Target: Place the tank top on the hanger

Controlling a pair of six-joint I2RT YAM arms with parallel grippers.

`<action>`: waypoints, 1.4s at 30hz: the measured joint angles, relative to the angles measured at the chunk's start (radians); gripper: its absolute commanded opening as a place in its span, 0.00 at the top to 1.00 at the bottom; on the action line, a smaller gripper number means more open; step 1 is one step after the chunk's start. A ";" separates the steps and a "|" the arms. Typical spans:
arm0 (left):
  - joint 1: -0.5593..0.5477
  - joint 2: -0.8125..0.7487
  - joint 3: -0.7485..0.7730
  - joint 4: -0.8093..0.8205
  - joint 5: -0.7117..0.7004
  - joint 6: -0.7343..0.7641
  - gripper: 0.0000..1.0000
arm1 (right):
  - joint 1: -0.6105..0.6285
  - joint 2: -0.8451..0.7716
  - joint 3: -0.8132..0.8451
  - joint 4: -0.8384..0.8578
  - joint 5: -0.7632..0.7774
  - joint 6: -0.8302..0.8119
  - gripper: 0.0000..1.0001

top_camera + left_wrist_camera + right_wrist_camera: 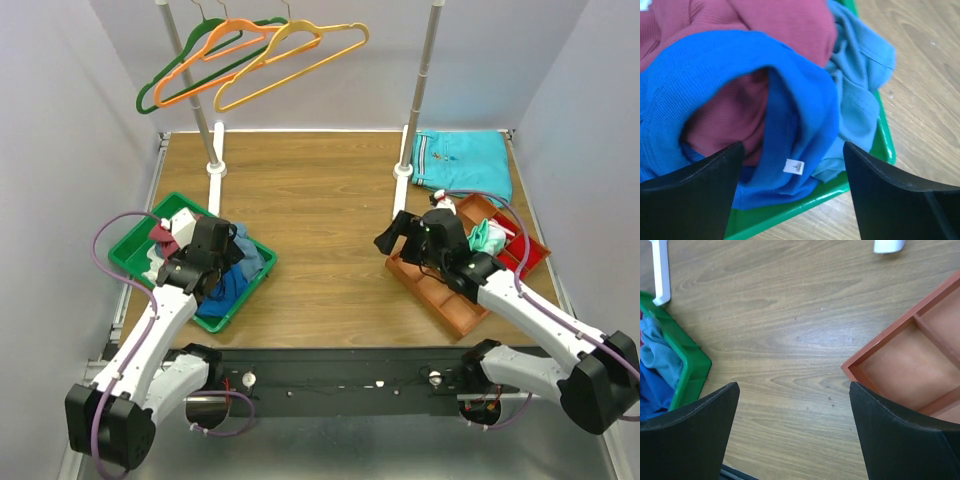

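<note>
Tank top [740,65] lies in the green bin [140,250], not picked up yet. The left gripper [792,150] hangs just over it, fingers apart. The right gripper [792,390] is open too (holding nothing). The yellow hanger [300,68] hangs bare.

Three thin clothes hangers at upper left: a green hanger [172,64], an orange hanger [200,85], a yellow hanger [300,69]; two upright metal poles [192,90] [422,80]; one green plastic tray [125,240] at left; one folded turquoise garment [465,160] at upper right.
</note>
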 measured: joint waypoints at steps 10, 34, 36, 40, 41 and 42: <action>0.053 0.106 0.010 0.028 0.000 0.000 0.33 | 0.000 0.063 -0.006 0.048 -0.074 -0.011 0.03; 0.066 0.195 0.098 0.073 -0.015 -0.093 0.90 | 0.000 0.097 -0.018 0.063 -0.095 -0.013 0.04; 0.067 0.190 0.116 0.070 -0.018 -0.090 1.00 | 0.000 0.101 -0.016 0.060 -0.097 -0.013 0.03; 0.067 0.135 0.148 0.063 -0.013 -0.051 1.00 | 0.000 0.096 -0.005 0.049 -0.096 -0.013 0.03; 0.067 0.095 0.155 0.061 -0.006 -0.030 1.00 | 0.000 0.088 -0.003 0.046 -0.096 -0.013 0.04; 0.066 0.068 0.159 0.060 -0.002 -0.022 1.00 | 0.000 0.082 -0.003 0.045 -0.096 -0.013 0.04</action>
